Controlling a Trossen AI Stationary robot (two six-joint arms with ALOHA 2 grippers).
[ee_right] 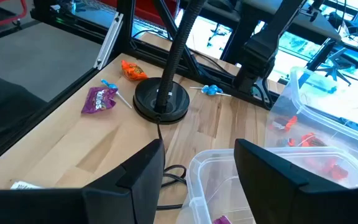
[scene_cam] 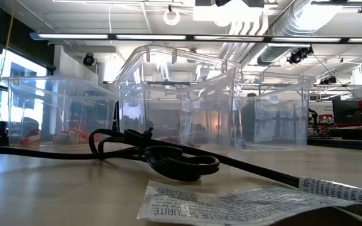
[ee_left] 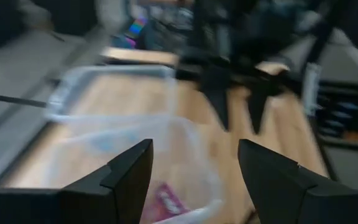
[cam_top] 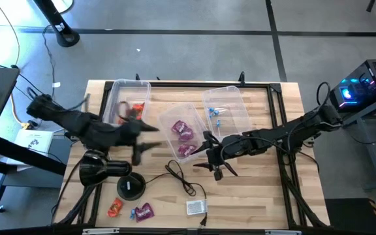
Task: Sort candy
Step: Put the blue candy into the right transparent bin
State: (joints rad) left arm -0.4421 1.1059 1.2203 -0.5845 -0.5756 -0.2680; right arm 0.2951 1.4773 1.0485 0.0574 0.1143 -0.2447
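1. Three clear bins sit along the far half of the tabletop [cam_top: 253,196]: a left bin [cam_top: 117,94], a middle bin [cam_top: 170,117] and a right bin [cam_top: 235,98].
2. Orange candy [cam_top: 138,108] lies in the left bin, purple candy [cam_top: 183,130] in the middle bin, and blue candy [cam_top: 215,112] in the right bin.
3. Loose sweets lie near the tabletop's near-left corner: an orange sweet [cam_top: 114,207], a purple sweet [cam_top: 144,211] and a blue sweet [cam_top: 131,213] between them.
4. The left end effector [cam_top: 142,137] hangs between the left and middle bins, blurred in the high view. Its fingers [ee_left: 129,171] stand well apart with nothing between them.
5. The right end effector [cam_top: 212,162] hangs just beside the near end of the middle bin. Its fingers [ee_right: 138,168] stand apart and hold nothing.
6. A black round base [cam_top: 130,187] with a post stands near the left edge, close to the loose sweets.
7. A black cable [cam_top: 180,176] runs across the middle of the tabletop to a white paper label near the near edge.
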